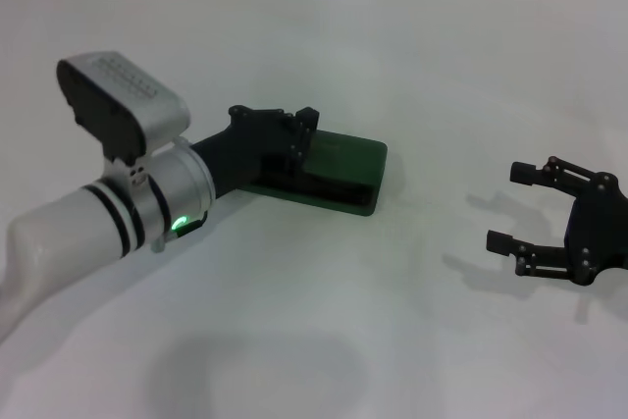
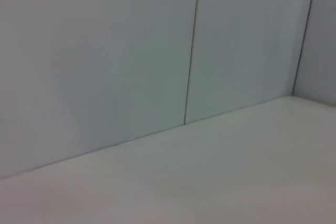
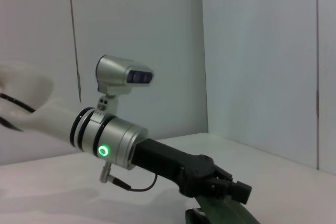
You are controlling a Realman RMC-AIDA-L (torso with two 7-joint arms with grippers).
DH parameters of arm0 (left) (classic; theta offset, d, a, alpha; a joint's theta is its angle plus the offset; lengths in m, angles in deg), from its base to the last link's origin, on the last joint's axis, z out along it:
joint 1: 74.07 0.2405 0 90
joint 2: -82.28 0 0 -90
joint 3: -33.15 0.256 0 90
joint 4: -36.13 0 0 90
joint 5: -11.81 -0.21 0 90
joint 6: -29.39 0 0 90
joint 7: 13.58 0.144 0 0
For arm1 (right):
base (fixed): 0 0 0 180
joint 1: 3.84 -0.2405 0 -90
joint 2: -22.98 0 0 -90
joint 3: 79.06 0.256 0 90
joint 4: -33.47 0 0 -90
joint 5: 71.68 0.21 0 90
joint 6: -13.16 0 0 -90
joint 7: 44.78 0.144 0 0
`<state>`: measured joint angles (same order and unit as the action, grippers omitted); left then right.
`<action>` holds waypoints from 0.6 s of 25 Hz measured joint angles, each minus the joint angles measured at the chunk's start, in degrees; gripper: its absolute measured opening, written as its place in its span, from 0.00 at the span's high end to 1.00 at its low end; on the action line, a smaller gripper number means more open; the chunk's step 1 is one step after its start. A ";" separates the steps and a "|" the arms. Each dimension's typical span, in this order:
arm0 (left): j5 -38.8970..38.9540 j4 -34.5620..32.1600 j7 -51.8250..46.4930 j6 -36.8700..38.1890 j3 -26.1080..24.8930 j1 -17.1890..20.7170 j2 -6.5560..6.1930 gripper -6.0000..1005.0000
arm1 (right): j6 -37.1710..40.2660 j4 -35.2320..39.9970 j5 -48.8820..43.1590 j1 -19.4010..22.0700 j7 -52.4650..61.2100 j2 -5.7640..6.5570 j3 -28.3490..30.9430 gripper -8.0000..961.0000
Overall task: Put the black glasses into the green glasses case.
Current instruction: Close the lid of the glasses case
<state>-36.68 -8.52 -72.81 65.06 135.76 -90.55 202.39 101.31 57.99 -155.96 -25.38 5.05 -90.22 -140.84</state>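
the green glasses case [image 1: 339, 176] — lying flat on the white counter [image 1: 412, 56], a little left of centre in the head view, lid partly raised as far as can be seen, its flat dark green top and one rounded long edge showing. contents hidden; nothing visible inside. the black glasses not to be made out in any view — whether in the case or hidden under the arm cannot be told.

on the case's left end, the left gripper [image 1: 294, 139], black, reaching in from the left at a low angle and resting on or just above the lid; jaws seemingly drawn close together over the lid, though whether pressed together or pinching anything cannot be told. behind it, the silver wrist with a lit green ring [image 1: 179, 226] and the grey wrist camera housing [image 1: 123, 100] standing above.

from the right wrist view, the same gripper [image 3: 223, 188] seen side-on, pressed down toward a sliver of the green case [image 3: 226, 217] at the lower edge.

well apart to the right, near the counter's edge in the head view, the right gripper [image 1: 515, 208] — hovering low over bare counter, jaws spread wide, holding nothing.

left wrist view: only pale wall panels [image 2: 105, 51] and counter surface.
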 joint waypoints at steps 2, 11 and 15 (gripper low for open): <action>4.21 2.25 4.84 2.15 0.01 -0.15 0.04 0.98 | 0.00 0.00 0.00 0.00 0.00 0.00 -0.01 0.09; 7.78 5.47 9.49 4.04 0.13 -0.81 0.07 0.98 | 0.04 0.00 0.00 0.00 0.34 0.00 -0.20 0.09; 7.95 6.71 9.67 4.07 0.21 -1.41 0.10 0.98 | 0.05 0.00 0.00 0.00 0.61 0.00 -0.28 0.09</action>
<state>-28.73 -1.80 -63.14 69.13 135.97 -91.96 202.49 101.36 57.99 -155.96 -25.38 5.66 -90.22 -141.12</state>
